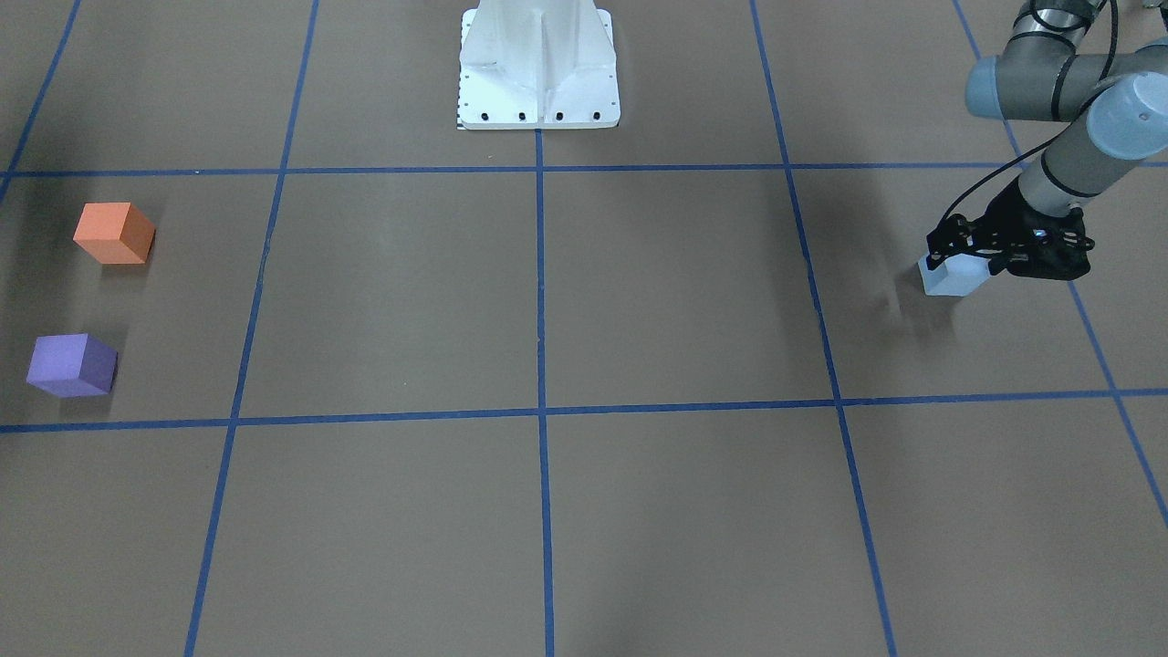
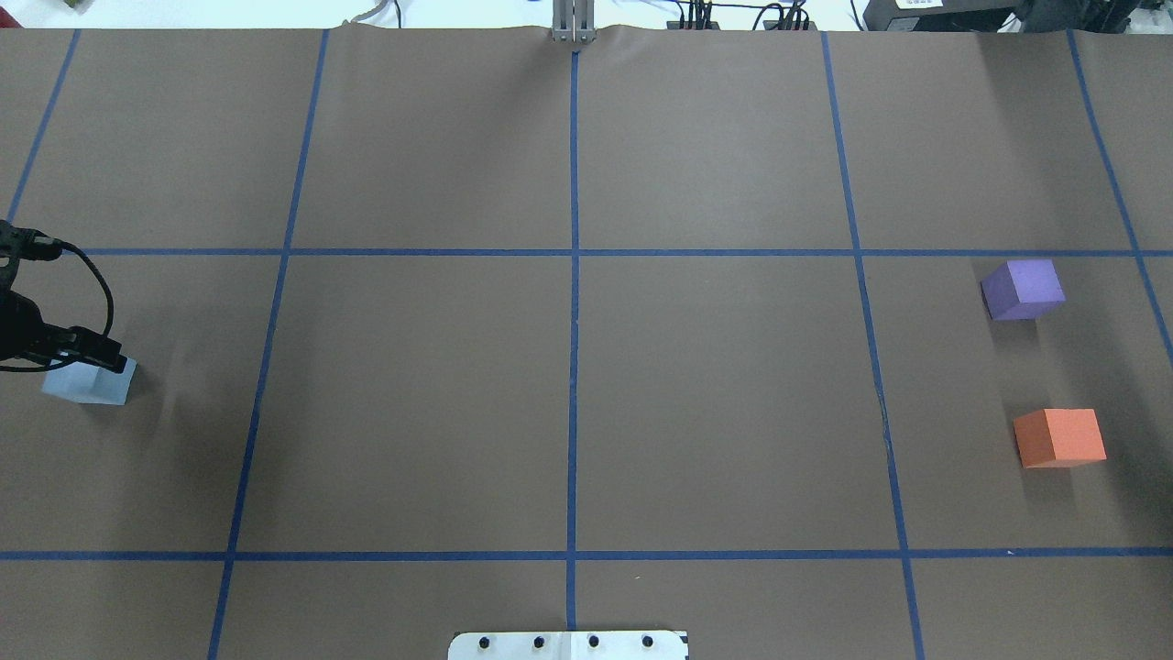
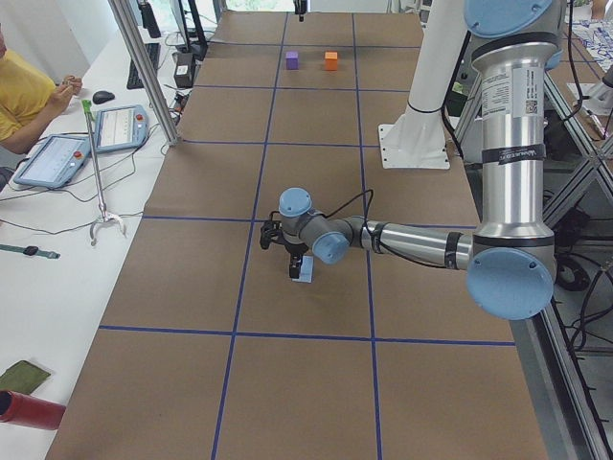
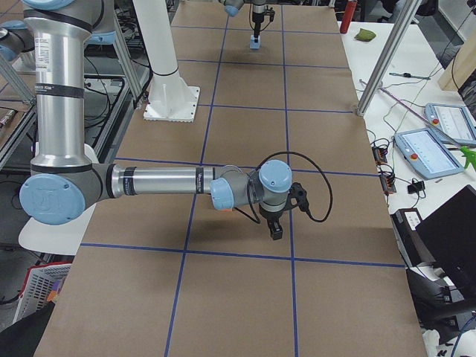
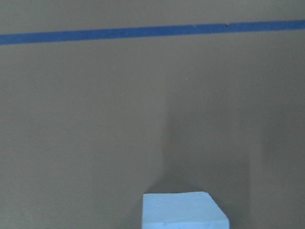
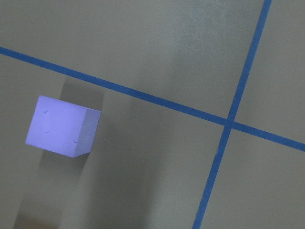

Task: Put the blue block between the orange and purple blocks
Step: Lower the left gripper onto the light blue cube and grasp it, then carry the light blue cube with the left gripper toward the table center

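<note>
Smooth, matt brown paper covers the desk (image 2: pixel 412 412), crossed by slightly shiny blue tape (image 2: pixel 574 367). The blue block (image 2: pixel 92 383), orange block (image 2: pixel 1058 438) and purple block (image 6: pixel 57 126) look like matt foam, and the purple face is faintly dimpled. The left arm (image 3: pixel 512 144) shows brushed metal tubing and smooth grey-blue plastic caps (image 3: pixel 510 283).

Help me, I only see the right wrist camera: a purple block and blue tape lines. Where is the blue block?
Observer: The blue block is at the robot's far left, right under the left gripper.
Operator: Is it up in the air?
Observer: No, it looks to rest on the table, with the gripper down at its top.
Operator: And where's the orange one?
Observer: The orange block is on the robot's right, nearer the robot than the purple block, with a bare gap between the two.
</note>
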Available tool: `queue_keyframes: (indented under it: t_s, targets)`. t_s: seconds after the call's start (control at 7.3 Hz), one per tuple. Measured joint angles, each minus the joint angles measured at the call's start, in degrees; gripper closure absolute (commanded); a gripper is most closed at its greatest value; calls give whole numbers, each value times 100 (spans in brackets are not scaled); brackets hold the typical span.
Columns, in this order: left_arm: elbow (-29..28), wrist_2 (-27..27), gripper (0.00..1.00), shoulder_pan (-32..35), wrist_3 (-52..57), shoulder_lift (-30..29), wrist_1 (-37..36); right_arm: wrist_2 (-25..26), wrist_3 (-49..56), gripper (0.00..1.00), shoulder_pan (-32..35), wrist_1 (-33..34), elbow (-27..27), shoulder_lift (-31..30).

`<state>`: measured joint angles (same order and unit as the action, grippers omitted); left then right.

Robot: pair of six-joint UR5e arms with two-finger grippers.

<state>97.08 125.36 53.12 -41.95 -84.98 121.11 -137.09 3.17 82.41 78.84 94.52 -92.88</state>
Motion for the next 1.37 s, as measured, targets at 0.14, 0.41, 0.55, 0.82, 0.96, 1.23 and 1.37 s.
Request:
queue_keyframes:
  t_s: [0.14, 0.41, 0.55, 0.82, 0.96, 1.23, 1.37]
  targets:
    - [-35, -34, 3, -108, -69, 13, 0, -1, 0, 0, -15, 0, -1, -2]
    - [-160, -224, 52, -202, -106, 5, 0, -2, 0, 0, -76, 1, -3, -2]
    - [-218, -265, 100, -221, -118, -35, -1, -2, 0, 0, -95, 5, -6, -2]
    - [-131, -124, 100, -228, -327, -212, -109, 2, 0, 0, -112, 8, -10, -2]
    - [55, 206, 100, -226, -699, -518, -392, 2, 0, 0, -114, 7, -8, -2]
    - [383, 694, 100, -446, -1995, -1947, -1444, 0, 9, 0, -119, 1, -5, -2]
    - [309, 586, 100, -899, -2756, -2785, -1765, -11, 21, 0, -120, 0, -2, -2]
